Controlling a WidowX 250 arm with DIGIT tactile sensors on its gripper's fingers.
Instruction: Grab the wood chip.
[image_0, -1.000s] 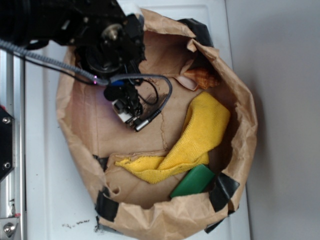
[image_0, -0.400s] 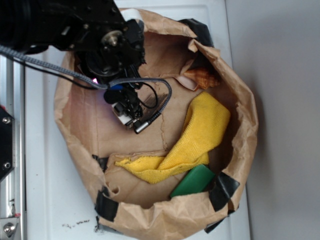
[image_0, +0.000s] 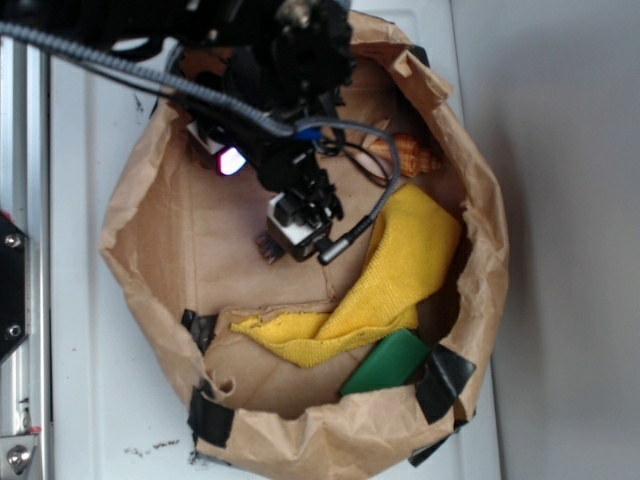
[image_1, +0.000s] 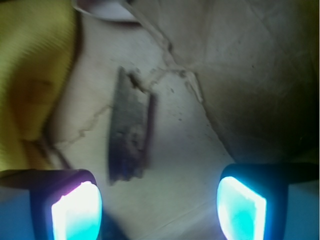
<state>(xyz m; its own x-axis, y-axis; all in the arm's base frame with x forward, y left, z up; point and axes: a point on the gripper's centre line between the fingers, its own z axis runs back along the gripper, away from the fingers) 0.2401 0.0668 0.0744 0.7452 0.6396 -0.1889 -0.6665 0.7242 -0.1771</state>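
My jaws (image_1: 159, 207) are spread wide apart and hold nothing. I am hanging over the floor of the brown paper bag (image_0: 150, 250), which sits on the white table (image_0: 90, 400). In my wrist view the wood chip (image_1: 129, 131) lies flat on the paper, a dark grey strip with rough ends, pointing up and down the picture. It sits ahead of my two glowing pads, much nearer the left pad (image_1: 76, 212) than the right pad (image_1: 241, 209), so I am not lined up yet. In the exterior view I can only see a small dark end of the chip (image_0: 268, 246) poking out just beside my jaws. I think the job now is to slide a little toward the chip so it sits in the middle between my pads, with its long sides facing them. Then I should go down low, because the chip is thin and flat, and my pads must reach its edges close to the paper. The yellow cloth (image_1: 30, 75) is just beside the chip on the left, so I should take care not to pinch the cloth too. The torn crease in the paper near the chip's top could catch a pad, so I would go slowly.
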